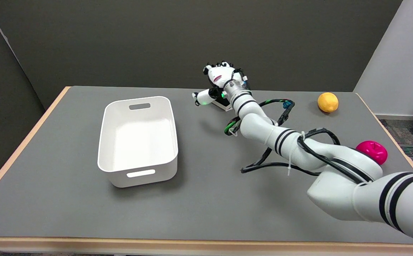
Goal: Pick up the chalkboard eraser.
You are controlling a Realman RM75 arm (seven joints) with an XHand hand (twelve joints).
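Eraser (223, 104) lies far back on the grey table (206, 199), mostly hidden under the hand. Largest in view, the right arm (299, 149) stretches from the near right toward the far middle. The white bin (138, 140) sits to the left. The right hand (218, 82) hovers over the eraser, thumb jutting left, fingers apart; whether it touches cannot be told.
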